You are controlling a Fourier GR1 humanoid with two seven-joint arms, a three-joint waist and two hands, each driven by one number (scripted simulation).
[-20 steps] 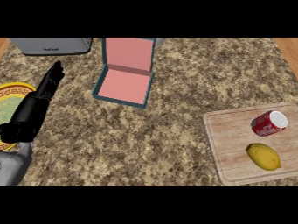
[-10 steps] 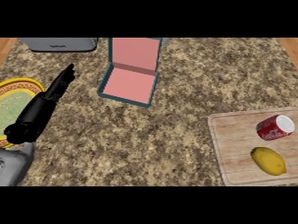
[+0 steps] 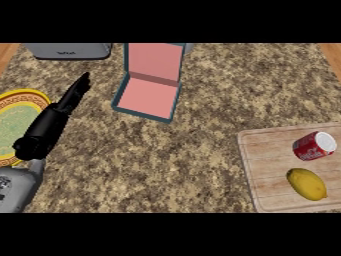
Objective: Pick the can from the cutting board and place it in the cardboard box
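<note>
A red can [image 3: 314, 145] stands upright on the wooden cutting board [image 3: 272, 165] at the right, its white end facing up. Below it on the board rests a yellow lemon [image 3: 307, 184]. The open box [image 3: 150, 82], pink inside with a dark blue rim, stands at the top middle with its lid up. My left hand [image 3: 53, 120] is at the left, fingers straight and pointing up toward the back, holding nothing, far from the can. My right hand does not show.
A yellow plate with a green centre [image 3: 7, 125] lies at the left edge, partly under my left forearm. A grey appliance [image 3: 67, 50] stands at the back left. Granite counter spreads between box and board.
My left hand has shifted a little to the right and up. The view itself has drifted, so the board, can and box sit slightly lower and farther right than before.
</note>
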